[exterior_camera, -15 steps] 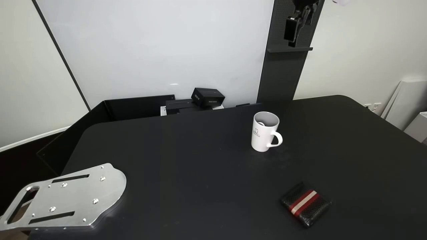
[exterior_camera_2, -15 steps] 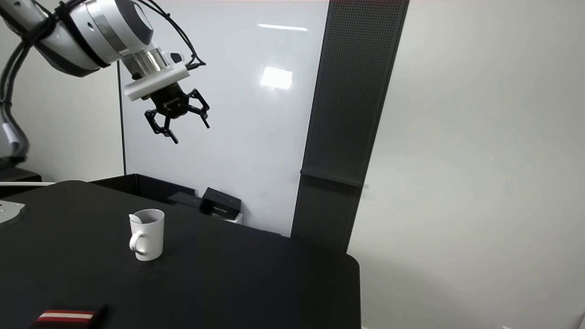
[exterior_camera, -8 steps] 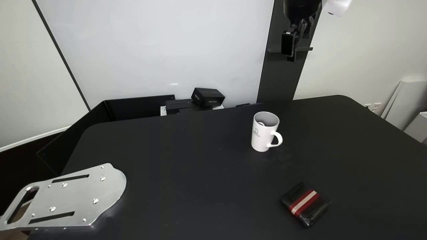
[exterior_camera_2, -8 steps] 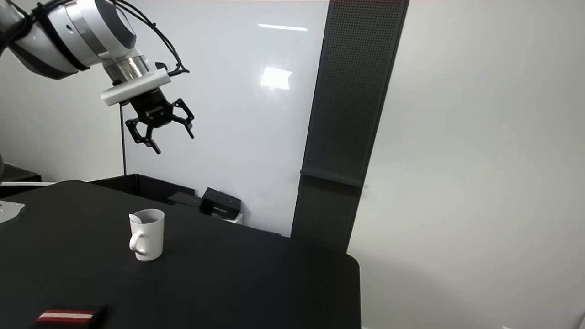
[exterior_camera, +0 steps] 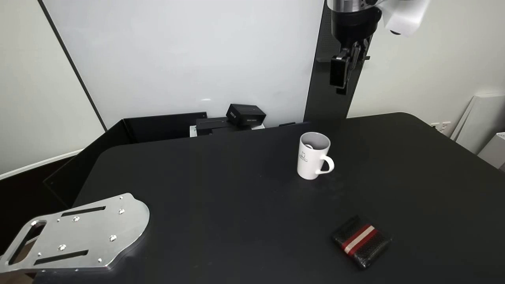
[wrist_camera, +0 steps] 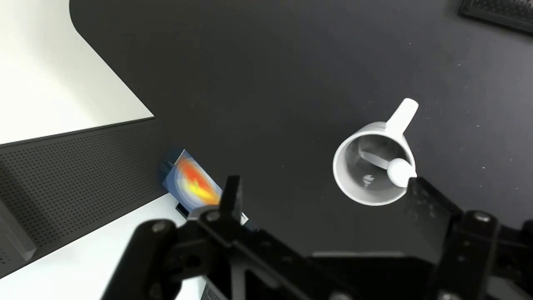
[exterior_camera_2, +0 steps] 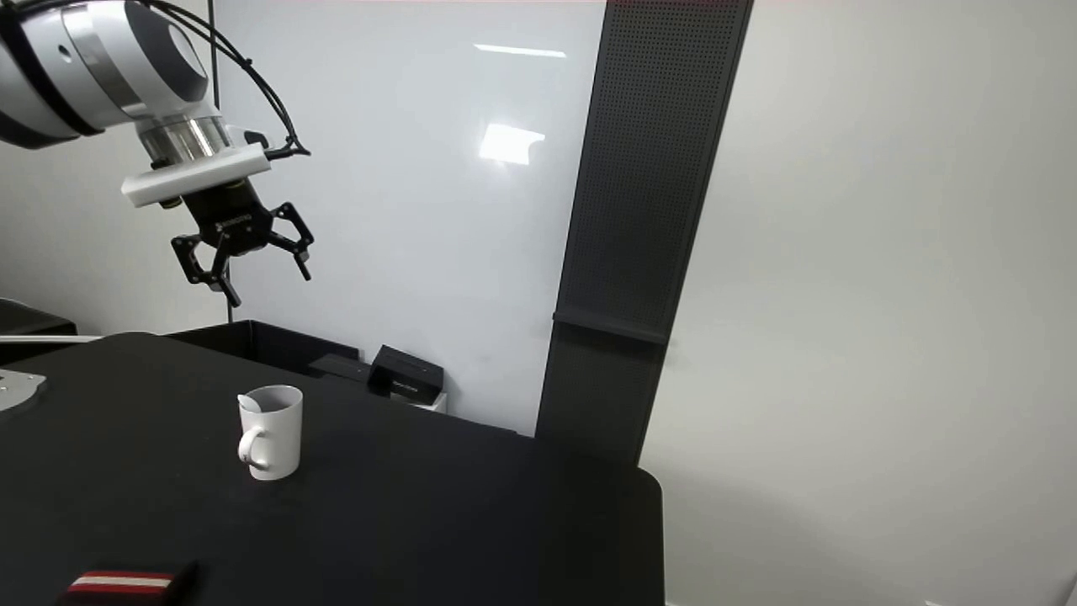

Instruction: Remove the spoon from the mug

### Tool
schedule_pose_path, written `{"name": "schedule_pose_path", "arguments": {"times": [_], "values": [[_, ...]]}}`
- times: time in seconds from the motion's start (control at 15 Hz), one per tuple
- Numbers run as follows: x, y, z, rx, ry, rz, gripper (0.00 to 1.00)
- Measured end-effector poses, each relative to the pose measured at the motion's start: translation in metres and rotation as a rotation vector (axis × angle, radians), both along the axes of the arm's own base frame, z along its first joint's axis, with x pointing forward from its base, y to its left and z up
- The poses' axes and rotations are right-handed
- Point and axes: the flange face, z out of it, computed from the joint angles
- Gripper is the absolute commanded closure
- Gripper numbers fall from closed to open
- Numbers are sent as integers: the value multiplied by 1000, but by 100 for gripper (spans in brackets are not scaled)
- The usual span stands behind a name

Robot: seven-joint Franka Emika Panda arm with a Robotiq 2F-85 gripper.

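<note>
1. Far left in an exterior view, between eight and nine o'clock from the mug (exterior_camera: 313, 157), lies a metal plate (exterior_camera: 83, 230): silvery and smooth, rounded at its inner end, with two narrow slots, a wider cut-out and shiny screw heads (exterior_camera: 113, 238).
2. The table (exterior_camera: 217, 205) is matt black with rounded corners. The wall (exterior_camera: 197, 59) behind it is flat, white and glossy.
3. At ten o'clock from the mug sits a black box (exterior_camera: 246, 115), hard-edged, with small pale lettering.
4. The mug stands upright on the table: white, smooth, taller than wide, greyish inside. It has a little dark drawing on its side and, between three and four o'clock, a loop handle.
5. Inside it leans the spoon (wrist_camera: 393, 168), white, with a rounded bowl and a slim stem. The bowl is uppermost, at the rim; the stem runs down into the mug, pointing to about ten o'clock in the wrist view.
6. The pegboard (exterior_camera_2: 648, 185) is dark, pricked with rows of tiny holes.
7. The gripper (exterior_camera_2: 272, 290), black and jointed, hangs well above the mug, near twelve o'clock in both exterior views. Its fingers are spread wide, holding nothing.
8. At five o'clock from the mug lies a wallet (exterior_camera: 361, 241), flat, squarish, black and finely dotted, crossed by a red-and-cream stripe.
</note>
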Motion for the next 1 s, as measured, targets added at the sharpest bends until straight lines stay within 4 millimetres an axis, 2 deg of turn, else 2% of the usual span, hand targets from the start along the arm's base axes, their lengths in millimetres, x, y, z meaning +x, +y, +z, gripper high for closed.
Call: {"name": "schedule_pose_path", "arguments": {"times": [0.67,1.0], "values": [[2,1,-5,-9,1,7,0],[22,15,-29,-20,4,28,0]]}}
